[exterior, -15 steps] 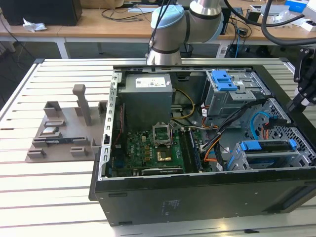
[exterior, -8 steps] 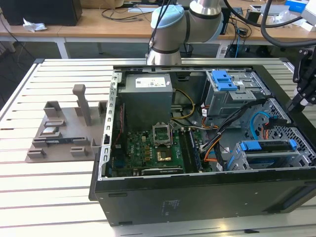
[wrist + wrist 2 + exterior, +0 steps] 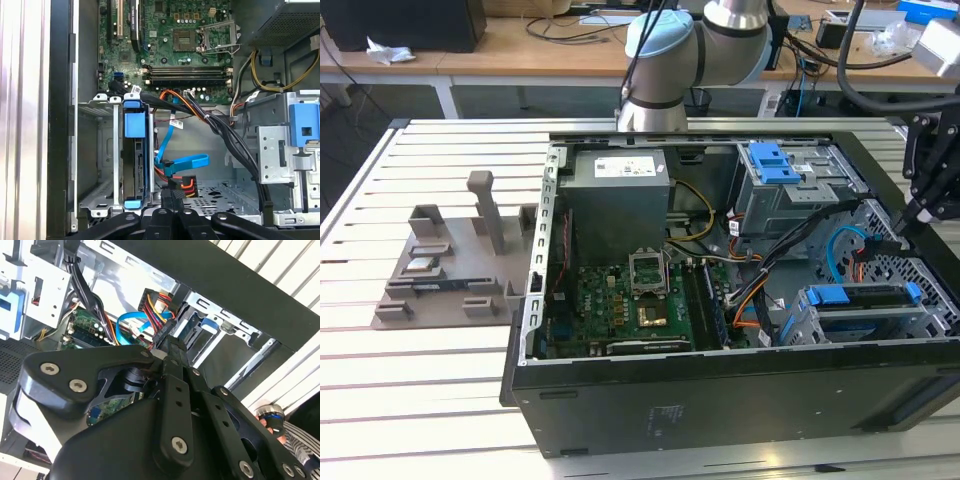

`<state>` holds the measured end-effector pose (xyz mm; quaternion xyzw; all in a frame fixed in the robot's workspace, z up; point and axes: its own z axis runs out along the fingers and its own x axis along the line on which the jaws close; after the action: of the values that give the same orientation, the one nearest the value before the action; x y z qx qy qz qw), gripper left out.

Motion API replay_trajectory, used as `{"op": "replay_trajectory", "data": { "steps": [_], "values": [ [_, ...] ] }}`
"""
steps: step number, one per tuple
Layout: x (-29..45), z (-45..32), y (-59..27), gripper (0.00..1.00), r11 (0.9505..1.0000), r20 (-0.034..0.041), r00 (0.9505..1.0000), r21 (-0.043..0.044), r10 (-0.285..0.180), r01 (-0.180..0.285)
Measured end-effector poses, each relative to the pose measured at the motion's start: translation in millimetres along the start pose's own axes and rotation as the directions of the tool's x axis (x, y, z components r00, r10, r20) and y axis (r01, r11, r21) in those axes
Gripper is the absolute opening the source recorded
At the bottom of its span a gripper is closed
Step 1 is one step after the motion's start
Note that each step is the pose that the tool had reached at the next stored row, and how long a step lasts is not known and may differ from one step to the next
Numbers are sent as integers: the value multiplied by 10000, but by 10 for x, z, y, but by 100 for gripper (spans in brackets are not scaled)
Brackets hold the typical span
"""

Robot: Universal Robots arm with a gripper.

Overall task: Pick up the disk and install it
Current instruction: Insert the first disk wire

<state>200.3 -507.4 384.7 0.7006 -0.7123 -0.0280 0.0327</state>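
Inside the case (image 3: 720, 400), the disk (image 3: 135, 165) sits in its cage, claw (image 3: 172, 197) nearby.

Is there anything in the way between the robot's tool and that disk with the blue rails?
Partly. The disk sits edge-on in its metal cage. The tool is alongside, with a blue cable and the cage's side wall between them.

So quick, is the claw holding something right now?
Claw: empty, closed beside the black cable connector inside the computer case; the disk sits in its metal bay.
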Motion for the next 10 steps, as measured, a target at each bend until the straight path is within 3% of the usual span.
{"op": "replay_trajectory", "data": {
  "steps": [1,2,7,8,10],
  "values": [
    [-33,12,-2,11,10000,-97,10000,1,9,-9],
    [-46,18,-2,11,10000,-141,9999,3,13,-13],
    [-46,18,-3,11,10000,-142,9999,2,13,-13],
    [-46,18,-3,24,10000,-143,9999,3,13,-13],
    [-46,21,-4,36,10000,-146,9999,2,13,-13]
  ]
}}
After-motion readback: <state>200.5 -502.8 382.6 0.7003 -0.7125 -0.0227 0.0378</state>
